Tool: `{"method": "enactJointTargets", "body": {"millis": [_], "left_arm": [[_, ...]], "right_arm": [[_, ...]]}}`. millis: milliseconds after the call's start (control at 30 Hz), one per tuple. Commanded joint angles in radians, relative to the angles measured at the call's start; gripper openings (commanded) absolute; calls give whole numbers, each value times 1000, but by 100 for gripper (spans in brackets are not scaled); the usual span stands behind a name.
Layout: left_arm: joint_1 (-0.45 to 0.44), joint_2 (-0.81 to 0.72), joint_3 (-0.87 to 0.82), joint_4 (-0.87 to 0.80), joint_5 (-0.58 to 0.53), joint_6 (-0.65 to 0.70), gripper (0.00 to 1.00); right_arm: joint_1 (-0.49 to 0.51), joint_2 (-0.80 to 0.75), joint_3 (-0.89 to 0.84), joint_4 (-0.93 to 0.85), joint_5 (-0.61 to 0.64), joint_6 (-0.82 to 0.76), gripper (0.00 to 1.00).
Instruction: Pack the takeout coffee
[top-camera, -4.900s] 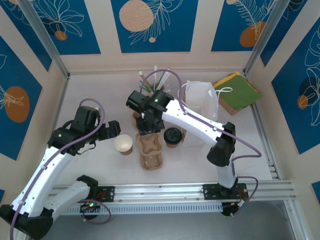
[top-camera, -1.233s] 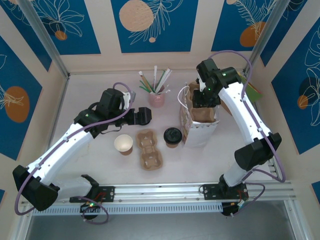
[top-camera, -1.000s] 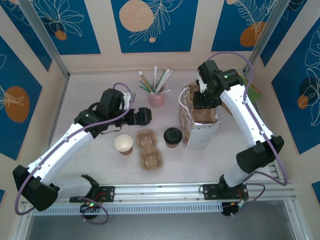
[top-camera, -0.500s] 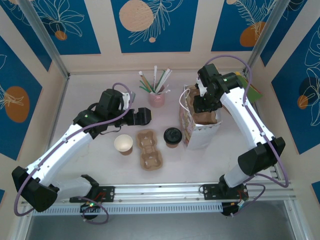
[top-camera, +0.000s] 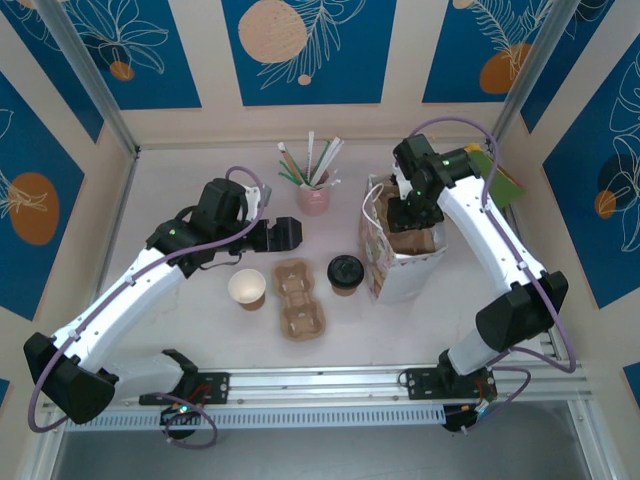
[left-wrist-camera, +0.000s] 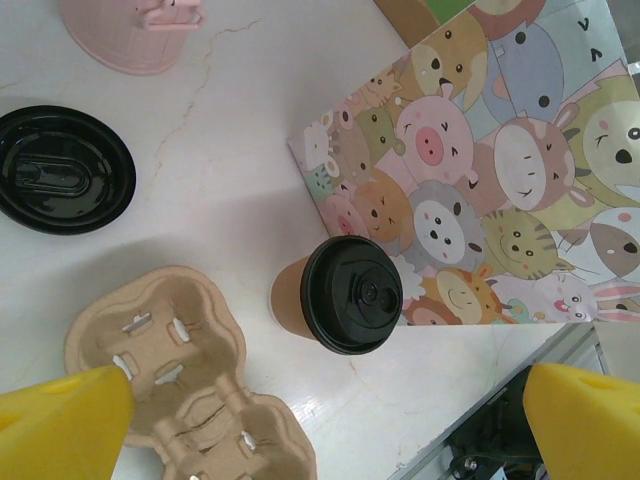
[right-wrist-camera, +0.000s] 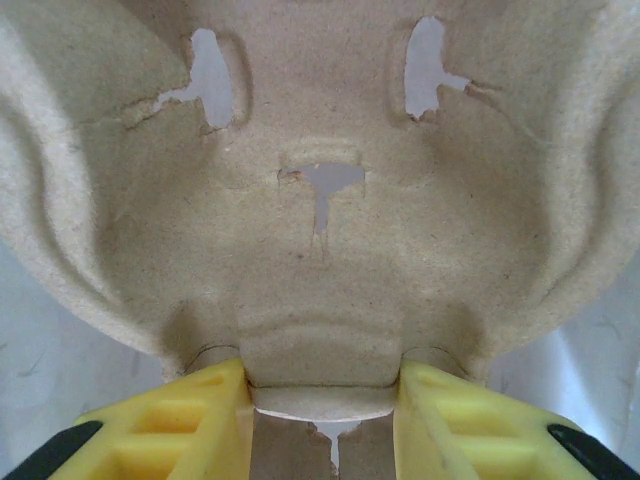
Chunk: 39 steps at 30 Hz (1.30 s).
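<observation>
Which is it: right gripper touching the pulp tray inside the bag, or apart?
Touching. Right wrist view: the right gripper's yellow fingers clamp the pulp tray's edge tab, no gap.

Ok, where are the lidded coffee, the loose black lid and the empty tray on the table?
lidded coffee (left-wrist-camera: 352, 295), left wrist view, centre of its lid.
loose black lid (left-wrist-camera: 62, 170), left wrist view, its middle.
empty tray (top-camera: 300, 298), top view, middle, between its slots.

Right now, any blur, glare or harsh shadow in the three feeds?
Top external: even light, sharp, only soft shadows on the table. Left wrist: takeout coffee crisp with a faint sheen on its lid, yellow fingers blurred at the bottom corners. Right wrist: pulp tray very close to the lens, slightly soft, evenly lit, no glare.
</observation>
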Motion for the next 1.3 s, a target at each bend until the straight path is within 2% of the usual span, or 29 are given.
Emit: {"method": "enactJointTargets", "body": {"millis": [0,1000,1267], "left_arm": [[8,-12,-1,-24,26,24,100],[16,-13,12,-50,23,29,100],[19,-38,14,-62,-56,31,100]], "right_arm": [[-6,7,-30,-7,-15,8,37],[-9,58,-189,98,-44,1,37],[-9,87,-200,116,-53,-1,37]]}}
